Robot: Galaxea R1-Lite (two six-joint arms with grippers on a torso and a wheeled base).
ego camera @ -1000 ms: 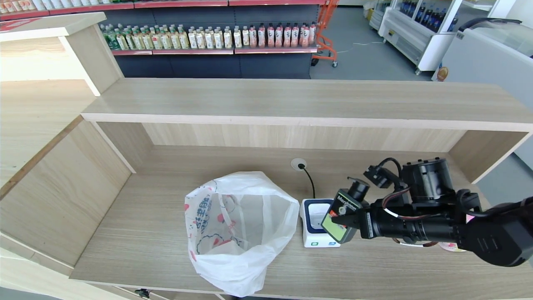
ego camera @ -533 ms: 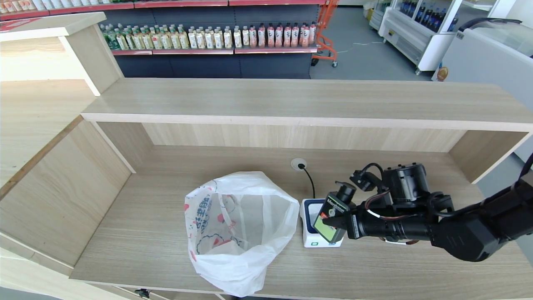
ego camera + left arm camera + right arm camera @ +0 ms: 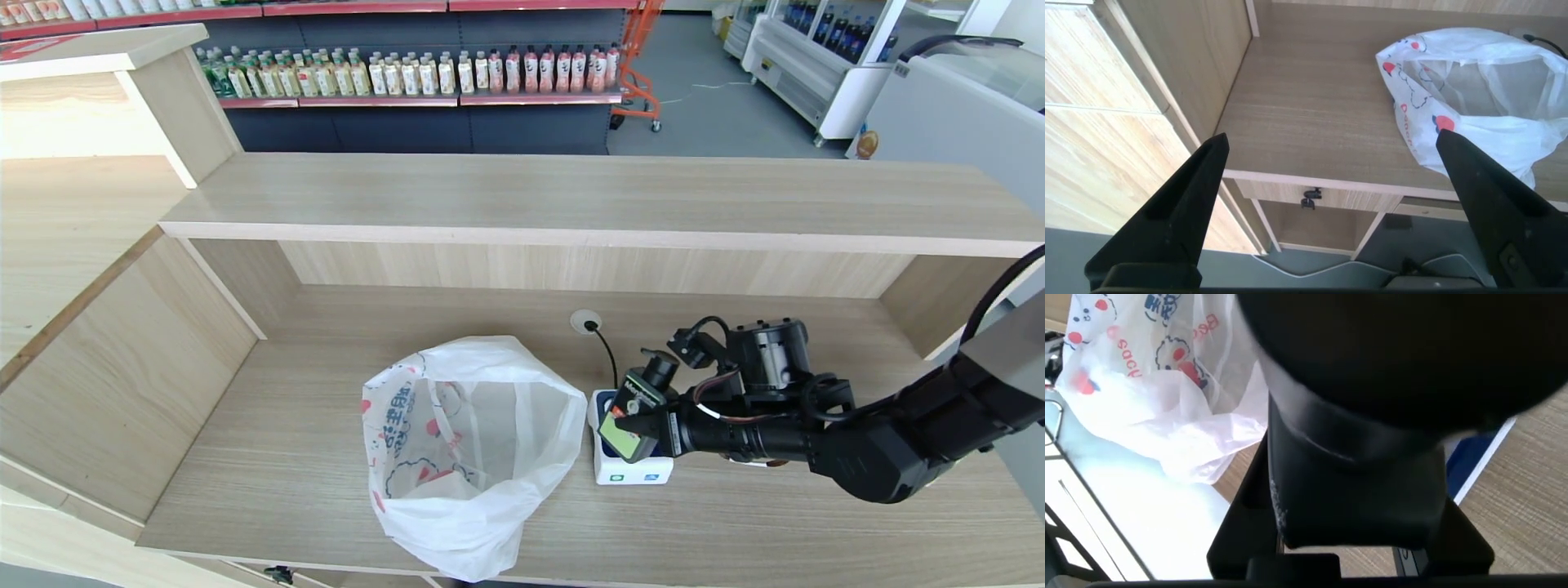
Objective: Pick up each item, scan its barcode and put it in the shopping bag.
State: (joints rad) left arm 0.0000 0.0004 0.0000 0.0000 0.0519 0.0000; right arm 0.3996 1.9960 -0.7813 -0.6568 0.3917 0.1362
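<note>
A dark pump bottle (image 3: 630, 415) with a green label hangs tilted just above the white barcode scanner (image 3: 633, 471), with my right gripper (image 3: 647, 425) shut on it. Close up in the right wrist view the bottle (image 3: 1355, 457) covers the middle, with the scanner (image 3: 1478, 457) behind it. The white shopping bag (image 3: 465, 441) stands open on the counter, just left of the scanner. My left gripper (image 3: 1331, 143) is open and holds nothing; it hovers off the counter's front edge, with the bag (image 3: 1478, 90) beyond it.
The wooden counter (image 3: 277, 457) has a raised back ledge and side walls. A black cable (image 3: 606, 351) runs from the scanner to a hole in the counter. Shelves of bottles stand far behind.
My right arm has carried the bottle leftward and a little lower, from beside the scanner to over it. The bag and scanner have stayed put.
</note>
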